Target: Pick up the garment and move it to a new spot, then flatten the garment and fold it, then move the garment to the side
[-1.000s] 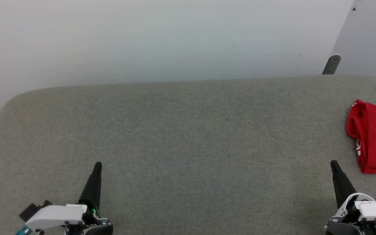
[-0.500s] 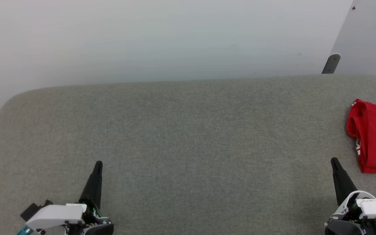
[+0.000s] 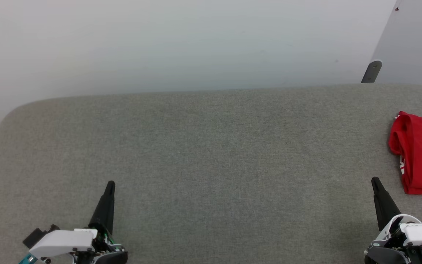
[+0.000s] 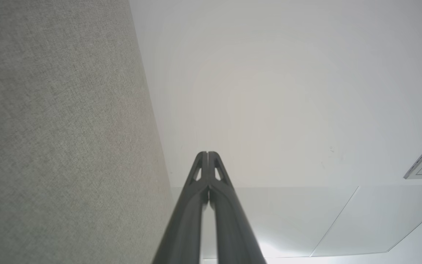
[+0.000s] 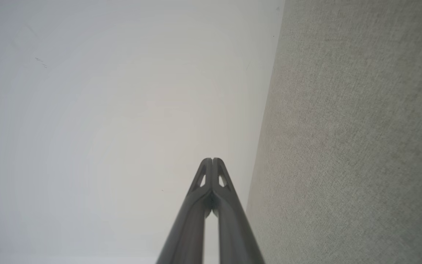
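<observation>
The garment is a red shirt folded into a compact bundle at the right edge of the head view, partly cut off by the frame, with a bit of white trim on its left side. It lies on the grey fabric surface. My right gripper is shut at the lower right, just left of and nearer than the garment, not touching it. At the lower left, far from the garment, my left gripper is shut and empty. Both wrist views show closed fingertips, left gripper and right gripper.
A pale wall rises behind the grey surface, whose far left corner is rounded. A dark bracket stands at the back right by a wall panel. The surface's far edge runs beside the fingers in both wrist views.
The right gripper has hardly moved; the head view has shifted a little. The garment has stayed where it lies.
</observation>
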### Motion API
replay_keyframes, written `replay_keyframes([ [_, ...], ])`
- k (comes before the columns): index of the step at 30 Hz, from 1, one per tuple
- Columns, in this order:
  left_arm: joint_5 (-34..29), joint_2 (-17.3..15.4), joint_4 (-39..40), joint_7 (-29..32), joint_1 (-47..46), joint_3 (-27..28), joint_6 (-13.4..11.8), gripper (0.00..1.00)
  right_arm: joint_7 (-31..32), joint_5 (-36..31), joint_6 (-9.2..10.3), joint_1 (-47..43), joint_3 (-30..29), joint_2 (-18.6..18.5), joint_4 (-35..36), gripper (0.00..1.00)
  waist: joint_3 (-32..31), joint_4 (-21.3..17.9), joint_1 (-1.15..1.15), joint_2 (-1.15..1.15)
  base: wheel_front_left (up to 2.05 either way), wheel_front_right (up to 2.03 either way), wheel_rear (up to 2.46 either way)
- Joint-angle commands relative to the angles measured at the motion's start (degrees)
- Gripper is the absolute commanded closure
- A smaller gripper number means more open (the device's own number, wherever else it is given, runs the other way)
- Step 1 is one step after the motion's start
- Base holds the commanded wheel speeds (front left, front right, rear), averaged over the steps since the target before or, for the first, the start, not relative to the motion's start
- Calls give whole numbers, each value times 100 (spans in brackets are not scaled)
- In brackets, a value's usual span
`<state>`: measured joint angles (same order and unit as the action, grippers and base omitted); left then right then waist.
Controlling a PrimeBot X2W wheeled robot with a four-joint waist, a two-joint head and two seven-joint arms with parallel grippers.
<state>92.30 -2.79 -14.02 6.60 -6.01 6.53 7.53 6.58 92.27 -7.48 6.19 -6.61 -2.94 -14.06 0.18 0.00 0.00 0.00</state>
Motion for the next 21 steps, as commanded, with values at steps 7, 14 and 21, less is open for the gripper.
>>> replay_keyframes([
  [7, 17, 1, -6, 12, -54, 12, -8, 100, 14, 26, -2, 15, -1, 21, 13, 100, 0, 0, 0, 0, 0, 0, 0],
  [14, 18, 1, -6, 12, -54, 11, -8, 100, 13, 26, -2, 15, -1, 20, 13, 100, 0, 0, 0, 0, 0, 0, 0],
  [21, 18, 1, -6, 11, -54, 10, -8, 100, 13, 26, -2, 15, 0, 20, 13, 100, 0, 0, 0, 0, 0, 0, 0],
])
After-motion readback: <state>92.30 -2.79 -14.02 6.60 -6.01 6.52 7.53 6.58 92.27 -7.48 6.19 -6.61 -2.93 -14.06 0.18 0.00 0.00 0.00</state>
